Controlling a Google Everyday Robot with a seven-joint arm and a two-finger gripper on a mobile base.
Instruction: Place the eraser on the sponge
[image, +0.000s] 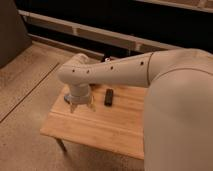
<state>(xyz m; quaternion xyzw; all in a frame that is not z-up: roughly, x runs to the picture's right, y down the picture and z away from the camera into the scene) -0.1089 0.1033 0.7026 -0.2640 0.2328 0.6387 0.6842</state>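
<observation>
eraser (108, 97) lies on table (102, 132), toward 12 o'clock edge; gripper (83, 107) hangs just beside, at eraser's 9 o'clock.
</observation>
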